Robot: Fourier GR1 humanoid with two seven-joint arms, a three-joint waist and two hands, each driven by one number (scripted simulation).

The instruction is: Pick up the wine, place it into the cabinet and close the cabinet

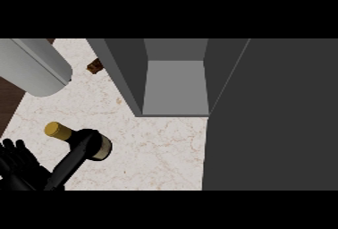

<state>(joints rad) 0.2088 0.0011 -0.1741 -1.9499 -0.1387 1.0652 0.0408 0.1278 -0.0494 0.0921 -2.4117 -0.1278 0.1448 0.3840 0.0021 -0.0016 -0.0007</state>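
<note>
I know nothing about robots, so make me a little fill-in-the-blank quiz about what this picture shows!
1. The wine bottle stands on the counter, and its top is coloured ____.
2. The cabinet has its door standing ____.
3. The space inside the cabinet holds ____.
4. The only hand that shows, the left hand, is at the picture's lower ____ corner.

Missing words: gold (yellow); open; nothing; left
</note>
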